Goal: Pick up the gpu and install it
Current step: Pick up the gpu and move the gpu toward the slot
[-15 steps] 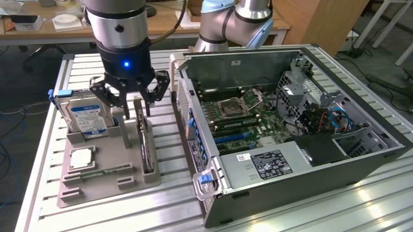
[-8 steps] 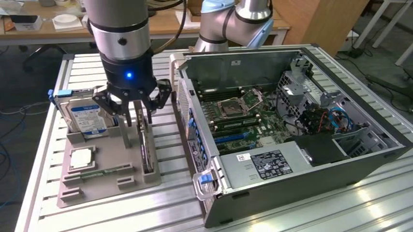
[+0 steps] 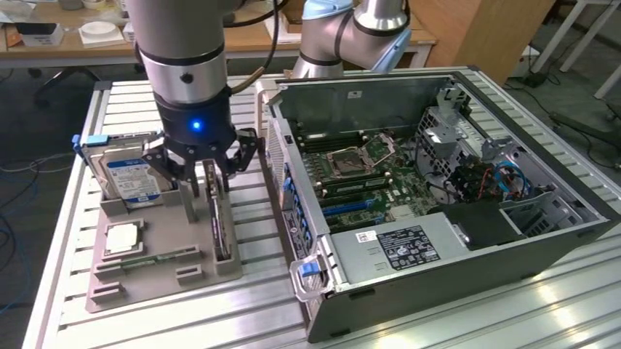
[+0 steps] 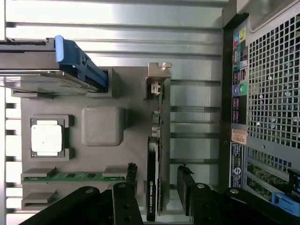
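the pick-up looks to be in hand: the end effector (image 3: 206,195) hangs spread wide, a finger on either side of the gpu (image 4: 154,159), which stands on edge in the grey holder tray (image 3: 145,280) just beside the open computer case (image 3: 466,254), not yet gripped. the grasp calls for closing squarely on the card's two faces. its lower edge is sunk in the tray's slot, one end is covered by the end effector, and whether a finger already touches it i cannot tell

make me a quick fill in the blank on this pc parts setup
1. The gripper has its jaws ___ on either side of the graphics card.
2. The graphics card stands on its ___ in the gray tray.
3. The square processor lies ___ in that tray.
Missing words: open; edge; flat
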Robot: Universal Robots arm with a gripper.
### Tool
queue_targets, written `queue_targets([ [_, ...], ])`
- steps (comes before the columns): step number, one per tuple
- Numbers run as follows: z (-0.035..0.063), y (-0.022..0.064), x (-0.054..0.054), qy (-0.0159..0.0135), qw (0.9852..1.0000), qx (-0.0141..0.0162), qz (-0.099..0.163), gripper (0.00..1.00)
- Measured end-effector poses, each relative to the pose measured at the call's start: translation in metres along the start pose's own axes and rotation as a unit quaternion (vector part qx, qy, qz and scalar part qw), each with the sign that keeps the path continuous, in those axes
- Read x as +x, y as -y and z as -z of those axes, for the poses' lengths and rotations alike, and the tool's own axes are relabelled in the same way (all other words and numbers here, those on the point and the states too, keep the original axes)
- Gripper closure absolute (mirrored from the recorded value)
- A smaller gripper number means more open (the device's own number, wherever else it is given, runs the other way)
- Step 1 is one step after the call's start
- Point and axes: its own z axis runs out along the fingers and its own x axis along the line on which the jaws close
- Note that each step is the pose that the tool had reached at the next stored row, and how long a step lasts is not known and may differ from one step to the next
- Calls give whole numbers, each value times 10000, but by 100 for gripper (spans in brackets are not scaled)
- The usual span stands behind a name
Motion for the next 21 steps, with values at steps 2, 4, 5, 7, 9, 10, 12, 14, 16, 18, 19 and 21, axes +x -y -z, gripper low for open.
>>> queue_targets([
  [2, -35, 2, 0, -1, 10000, -1, 0, 53],
  [4, -72, 6, 1, 0, 10000, -2, 0, 53],
  [5, -90, 8, 1, -1, 10000, -3, 0, 53],
  [7, -126, 14, 1, 0, 10000, -4, 0, 53],
  [9, -162, 20, 2, -3, 10000, -4, 24, 53],
  [10, -180, 23, 2, -4, 10000, -5, 64, 53],
  [12, -217, 27, 3, -9, 9999, -5, 102, 53],
  [14, -253, 30, 3, -11, 9999, -6, 103, 53],
  [16, -289, 32, 3, -11, 9999, -6, 103, 53],
  [18, -326, 36, 4, -11, 9999, -5, 103, 53],
  [19, -343, 40, 3, -11, 9999, -6, 103, 53],
  [21, -379, 50, 4, -11, 9999, -6, 103, 53],
])
